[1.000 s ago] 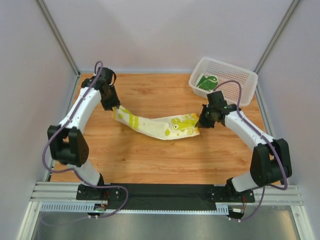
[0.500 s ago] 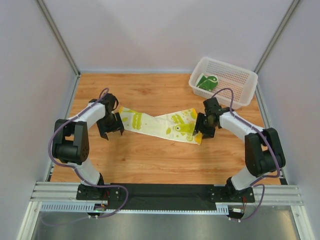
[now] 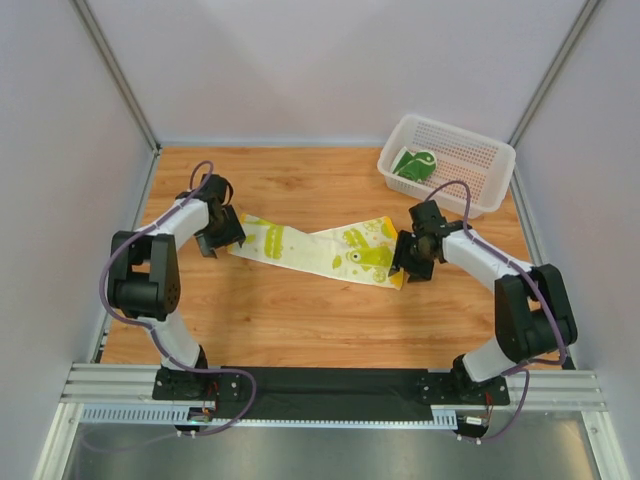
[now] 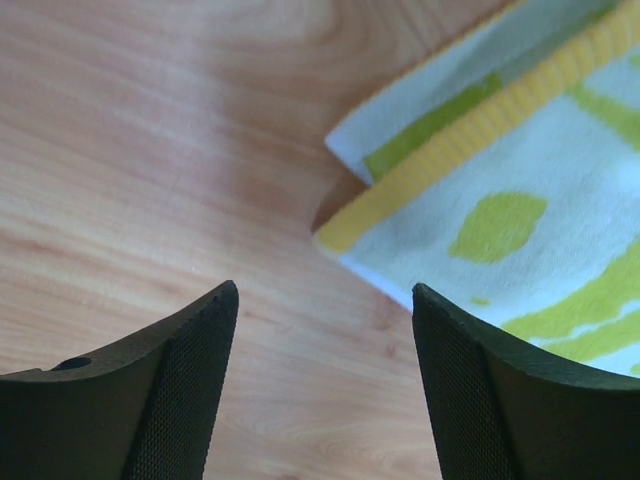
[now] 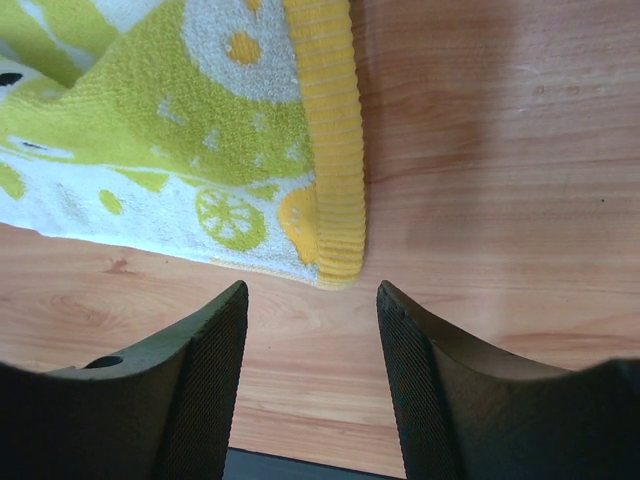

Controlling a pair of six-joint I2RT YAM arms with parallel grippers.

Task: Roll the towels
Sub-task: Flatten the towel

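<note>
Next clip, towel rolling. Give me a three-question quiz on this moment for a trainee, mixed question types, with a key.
1. True or false: the left fingers are clamped on the yellow towel.
2. Where is the dark green towel? A: on the table between the arms. B: in the white basket. C: under the yellow towel.
3. Short answer: has the yellow towel been rolled yet?

Key
1. False. The left fingers and the right fingers both stand open, each just off one end of the towel.
2. B.
3. No. It lies spread out on the table.
</note>
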